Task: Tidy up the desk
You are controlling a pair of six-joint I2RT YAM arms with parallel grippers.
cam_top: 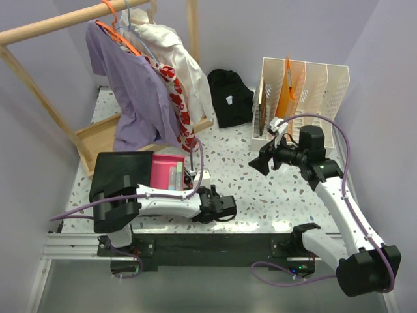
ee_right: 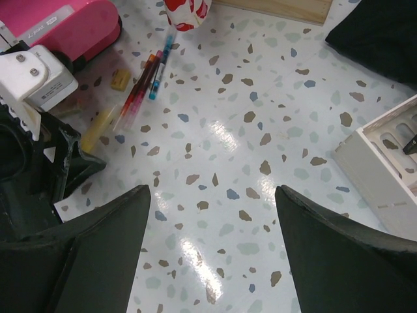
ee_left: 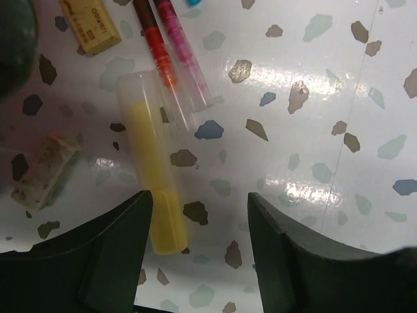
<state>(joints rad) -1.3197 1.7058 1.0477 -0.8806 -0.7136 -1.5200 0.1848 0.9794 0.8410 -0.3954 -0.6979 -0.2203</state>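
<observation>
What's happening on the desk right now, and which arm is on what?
The left gripper is low over the desk with its jaws apart. The end of a yellow highlighter lies in the gap, close to one finger, not clamped. A red pen and a pink pen lie just beyond it, with a yellow eraser and a grubby white eraser nearby. The right gripper hangs open above bare desk near the white file rack, holding nothing.

High rear overview of the desk; nearer downward wrist views, yellow tube in both.
</observation>
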